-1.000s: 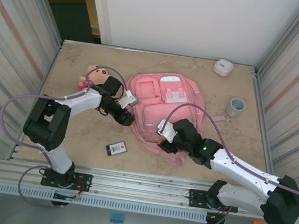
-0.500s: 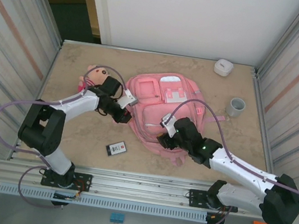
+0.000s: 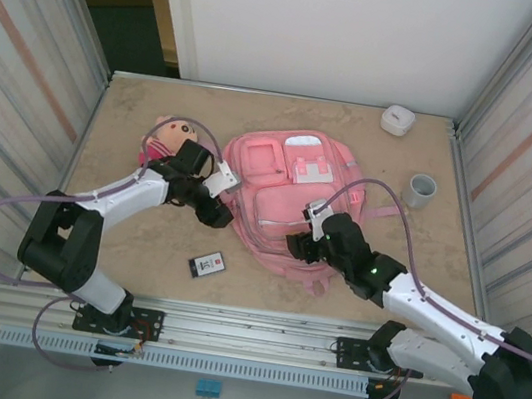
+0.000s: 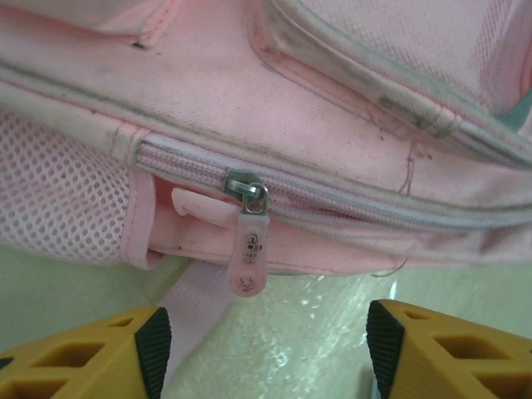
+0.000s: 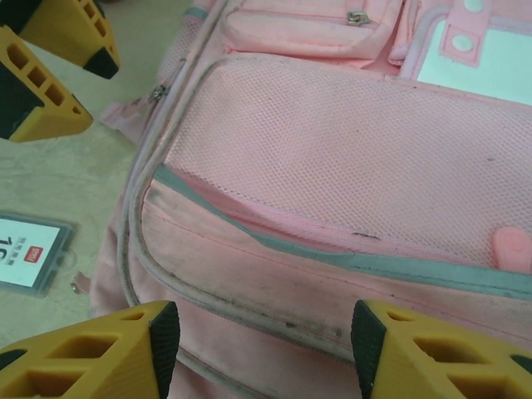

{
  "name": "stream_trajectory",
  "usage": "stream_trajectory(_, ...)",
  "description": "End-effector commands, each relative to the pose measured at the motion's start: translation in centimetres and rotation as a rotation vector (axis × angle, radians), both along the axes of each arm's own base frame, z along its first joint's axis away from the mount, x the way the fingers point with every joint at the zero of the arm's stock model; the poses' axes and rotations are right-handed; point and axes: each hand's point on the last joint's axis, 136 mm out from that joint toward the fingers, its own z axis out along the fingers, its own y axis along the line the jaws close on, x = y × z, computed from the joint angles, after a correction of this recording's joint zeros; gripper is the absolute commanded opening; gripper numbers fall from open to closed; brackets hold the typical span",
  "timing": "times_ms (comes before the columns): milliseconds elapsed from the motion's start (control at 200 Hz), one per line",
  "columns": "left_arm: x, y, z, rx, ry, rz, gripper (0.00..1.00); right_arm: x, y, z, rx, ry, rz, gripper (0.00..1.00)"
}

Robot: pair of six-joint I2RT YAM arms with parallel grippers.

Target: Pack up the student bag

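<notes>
The student bag [image 3: 283, 187] lies flat (pockets up); left hand [image 3: 221, 216] beside it, right hand [image 3: 295, 248] over it

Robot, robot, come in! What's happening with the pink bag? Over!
Left gripper open, short of the zip pull. Right gripper open over student bag, holding nothing. Bag lies flat, front up. Card beside bag, not blocking.

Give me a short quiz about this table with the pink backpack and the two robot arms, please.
1. True or false: the left gripper is open, with the pink plastic zip pull of the large pink fabric backpack just ahead of it.
2. What stands right of the backpack in the top view?
3. Fill in: the open right gripper faces the backpack's ____ front pocket.
Key: 1 true; 2 the grey cylindrical cup; 3 mesh.
</notes>
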Motion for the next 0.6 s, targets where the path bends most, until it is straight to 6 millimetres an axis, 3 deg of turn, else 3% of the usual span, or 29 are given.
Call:
stream_trajectory(0,-0.6,0.9,-0.7,0.123,-0.1,-0.2,0.66,0.0,-0.2,0.5,0.034,-0.008,-0.01,0.59)
stream_trajectory(145,0.2,0.7,-1.8,0.207,-0.175,-0.293,0.68,-0.1,-0.2,0.5,0.04,-0.004,-0.01,0.59)
stream_trajectory(356,2.3,-1.7,-1.5,0.17,-0.275,-0.284,0.68,-0.2,-0.3,0.2,0.076,0.012,-0.032,0.59)
stream_trajectory(471,2.9,-1.9,-2.3,0.195,-0.297,-0.287,0.61,-0.3,-0.4,0.1,0.102,0.031,-0.053,0.58)
stream_trajectory(596,3.3,-1.9,-2.6,0.209,-0.31,-0.277,0.47,-0.1,-0.2,0.0,0.154,0.059,-0.087,0.56)
